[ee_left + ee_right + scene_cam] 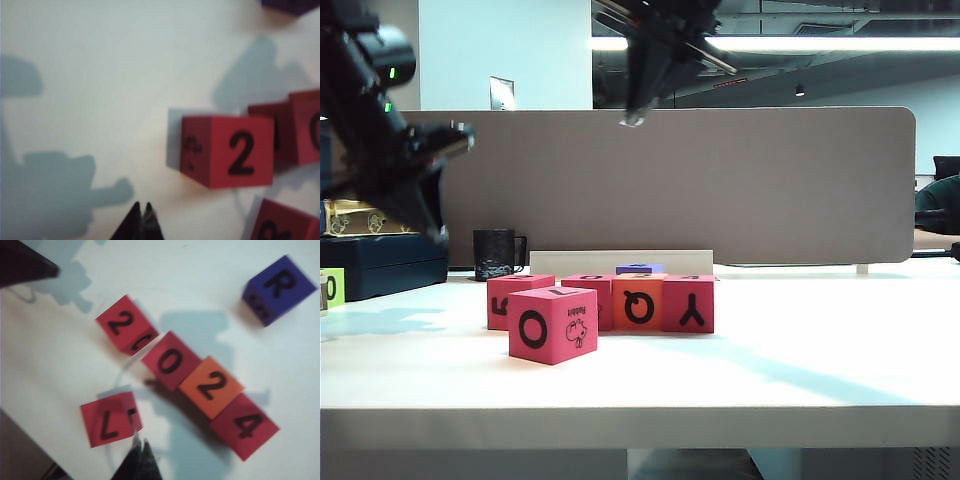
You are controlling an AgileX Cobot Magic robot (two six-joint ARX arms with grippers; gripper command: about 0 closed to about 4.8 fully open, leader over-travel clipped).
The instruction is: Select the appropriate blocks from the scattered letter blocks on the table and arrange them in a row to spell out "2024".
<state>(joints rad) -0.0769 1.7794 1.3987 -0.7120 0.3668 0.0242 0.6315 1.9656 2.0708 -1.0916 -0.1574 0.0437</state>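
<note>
Claws both ride high above the white worktop [800, 370], empty: the left claw [141, 216] has its fingertips pressed together, poised near the pinkish-red cube topped 2 [235, 150], and the right claw [140, 454] is likewise pinched closed, looking down on the row. 4 cubes [192, 375] reading 2, 0, 2, 4 lie in a slightly loose line, with the L-topped cube [111, 418] just beside it and the purple R cube [279, 288] well apart.
</note>
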